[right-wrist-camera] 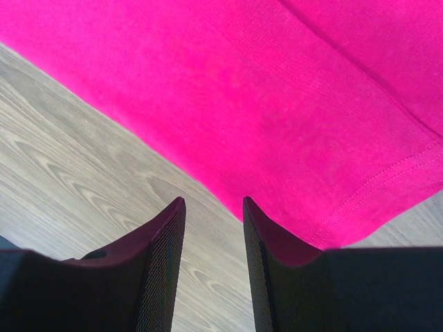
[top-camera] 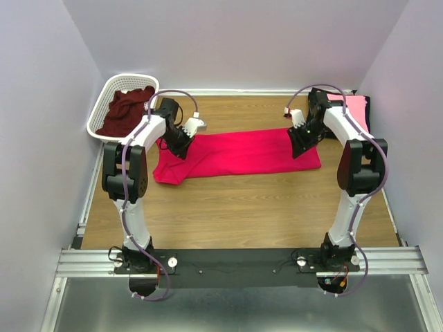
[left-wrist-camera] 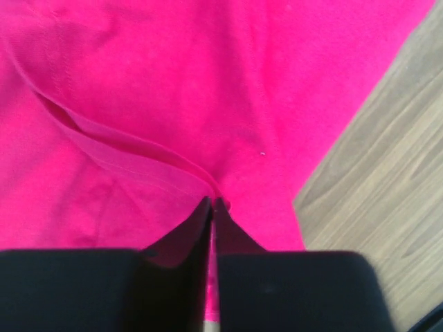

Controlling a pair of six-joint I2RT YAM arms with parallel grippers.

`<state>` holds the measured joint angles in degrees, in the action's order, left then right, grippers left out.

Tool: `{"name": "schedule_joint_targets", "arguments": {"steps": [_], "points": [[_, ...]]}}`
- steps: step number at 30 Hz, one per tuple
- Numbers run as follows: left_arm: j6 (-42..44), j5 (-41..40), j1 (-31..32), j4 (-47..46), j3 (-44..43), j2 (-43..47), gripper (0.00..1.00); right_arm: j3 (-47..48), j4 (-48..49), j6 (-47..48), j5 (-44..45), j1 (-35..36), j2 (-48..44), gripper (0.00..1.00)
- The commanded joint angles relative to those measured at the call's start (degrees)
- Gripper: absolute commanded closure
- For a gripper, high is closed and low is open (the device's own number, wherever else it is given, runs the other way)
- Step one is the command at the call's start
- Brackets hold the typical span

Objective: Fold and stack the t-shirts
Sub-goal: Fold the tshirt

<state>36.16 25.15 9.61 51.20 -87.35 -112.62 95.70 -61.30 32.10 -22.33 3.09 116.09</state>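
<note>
- At far left a dark maroon t-shirt (top-camera: 125,111) is lying crumpled inside the white lattice basket (top-camera: 104,95), waiting its turn.
- The left gripper (left-wrist-camera: 213,203) is pressing its jaws together on a raised ridge of cloth near the left end of the shirt. The tips are nearly meeting, with a thin fold of fabric running in between them.
- The crimson-red t-shirt (top-camera: 242,153) is lying flat as a long band across the middle of the wooden table (top-camera: 242,214), its left end bunching slightly. It is looking light, soft and limp, so it is likely going to sag and drag when lifted at one point. Pinching both ends at the hem or a corner, where the stitched edge gives a firmer bite, is looking like the better hold.
- The right gripper (right-wrist-camera: 214,207) is hovering at the shirt's right end with its jaws standing apart and holding nothing. The gap is showing bare wood, and one finger is sitting over the stitched hem.
- At far right a light pink t-shirt (top-camera: 356,104) is resting in the back corner, well apart from both grippers.
</note>
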Motion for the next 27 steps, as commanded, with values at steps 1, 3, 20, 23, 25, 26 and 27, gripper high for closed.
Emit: {"name": "schedule_joint_targets", "arguments": {"steps": [1, 3, 20, 23, 25, 26, 27], "points": [[1.10, -2.73, 0.32, 1.35, -4.05, -1.81, 0.98, -0.87, 0.21, 0.77, 0.62, 0.16, 1.59, 0.54], [1.54, -3.35, 0.24, 1.97, -5.81, -2.08, 1.00, -0.95, 0.39, 0.86, 0.62, 0.16, 1.77, 0.54], [4.53, -0.27, 0.59, 6.46, -1.77, -0.85, 0.56, -2.62, 1.00, 1.30, 0.88, 0.16, 1.24, 0.55], [4.71, -0.27, 0.59, 6.28, -1.77, -1.81, 0.56, -2.80, 1.00, 1.48, 1.14, 0.07, 1.15, 0.55], [4.62, -0.36, 0.59, 5.93, -2.12, -2.43, 0.56, -2.89, 1.09, 1.57, 1.41, 0.16, 1.07, 0.55], [4.62, -0.36, 0.59, 5.84, -2.12, -2.52, 0.56, -2.89, 1.09, 1.57, 1.50, 0.07, 1.07, 0.55], [4.53, -0.27, 0.59, 5.84, -2.56, -2.69, 0.60, -2.98, 1.09, 1.65, 1.58, 0.16, 1.07, 0.55]]}}
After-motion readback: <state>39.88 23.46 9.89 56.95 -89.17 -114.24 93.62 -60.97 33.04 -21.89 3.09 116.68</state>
